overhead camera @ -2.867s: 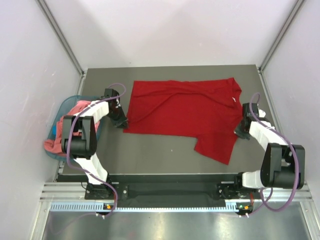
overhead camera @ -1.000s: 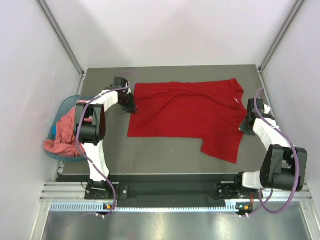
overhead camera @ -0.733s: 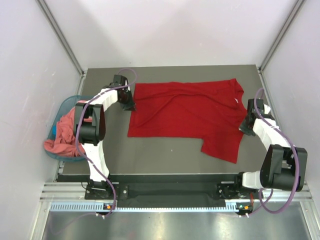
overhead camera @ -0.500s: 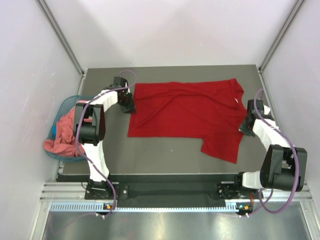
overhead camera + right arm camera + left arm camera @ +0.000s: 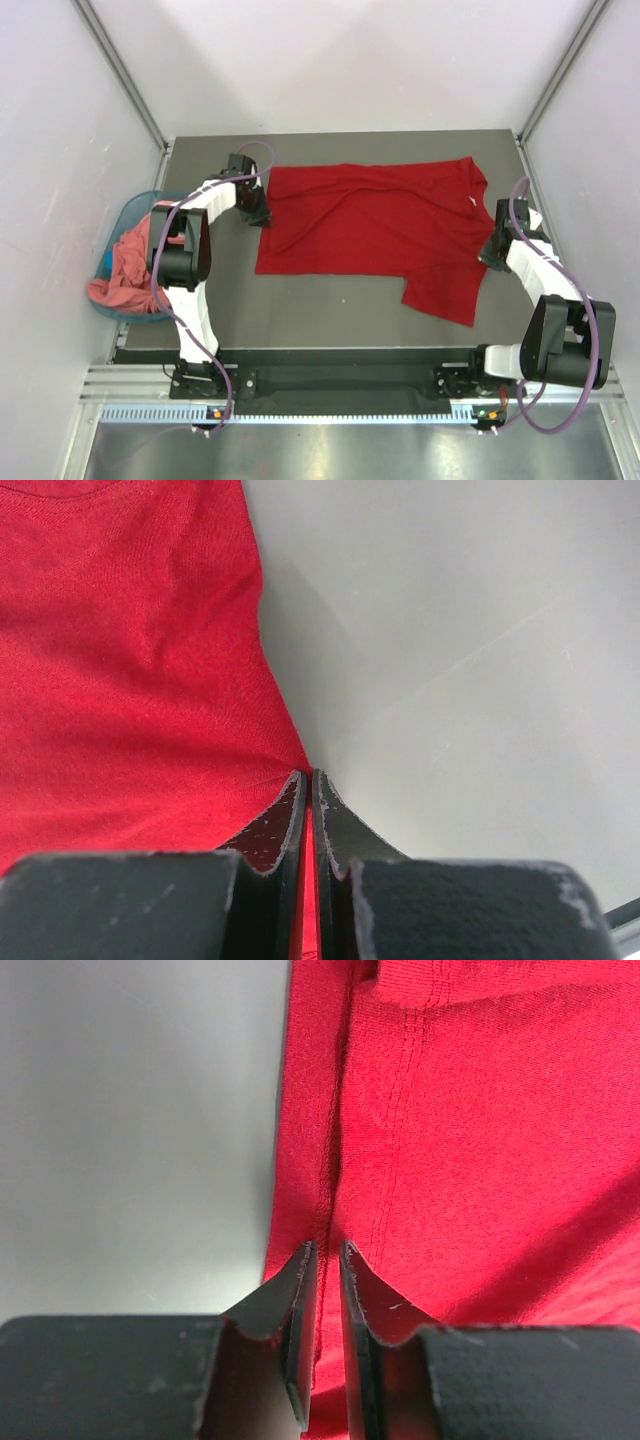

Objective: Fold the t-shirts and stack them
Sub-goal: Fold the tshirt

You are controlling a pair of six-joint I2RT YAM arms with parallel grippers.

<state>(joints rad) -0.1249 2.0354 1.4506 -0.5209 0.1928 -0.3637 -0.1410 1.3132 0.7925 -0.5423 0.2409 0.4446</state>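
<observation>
Red t-shirt (image 5: 370, 225) rightward; wrist-view hem pinches

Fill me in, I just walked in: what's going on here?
Two arms are working a red shirt spread on the table. The left arm has its jaws shut on the hem edge, the right arm on the opposite edge near the collar. The far side is already folded in. A pink shirt lies in the basket at the left.
</observation>
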